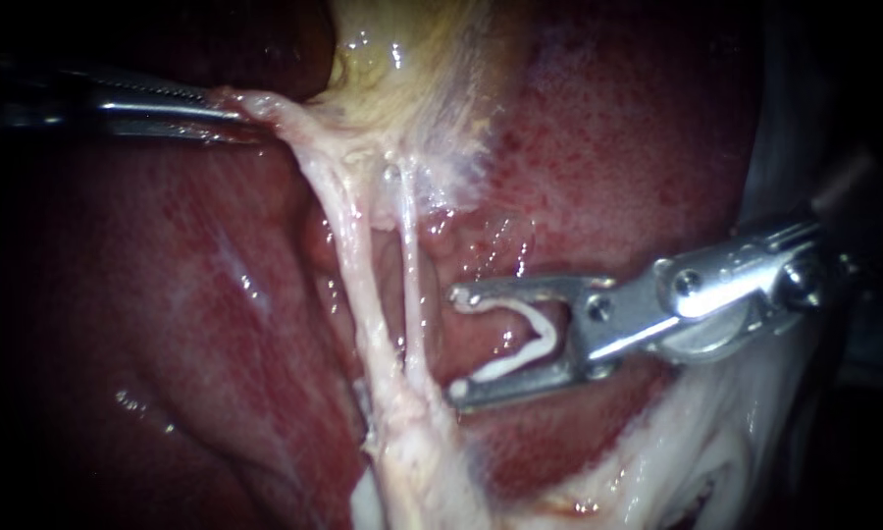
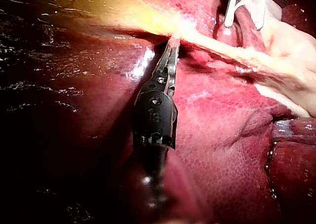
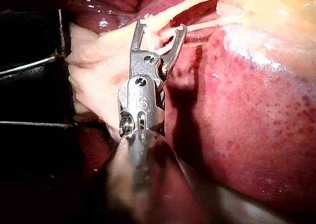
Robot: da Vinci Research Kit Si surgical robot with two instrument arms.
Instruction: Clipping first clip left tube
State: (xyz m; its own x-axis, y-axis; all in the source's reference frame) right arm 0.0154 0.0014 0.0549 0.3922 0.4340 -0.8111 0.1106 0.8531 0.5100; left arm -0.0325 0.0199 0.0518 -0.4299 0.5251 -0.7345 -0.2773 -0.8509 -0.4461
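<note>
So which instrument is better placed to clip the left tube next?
Right. The right instrument holds an open clip near the left tube; the left instrument is shut on stretched tissue.

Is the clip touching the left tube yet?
Apart. Endoscope view: clip, held by the right instrument, has the right tube between it and the left tube.

Two instruments are shown, the left instrument and the right instrument. Four jaws are counted in all, two per instrument. Two pale tubes are seen, the left tube and the right tube. One white clip, one liver and one gallbladder are represented.
</note>
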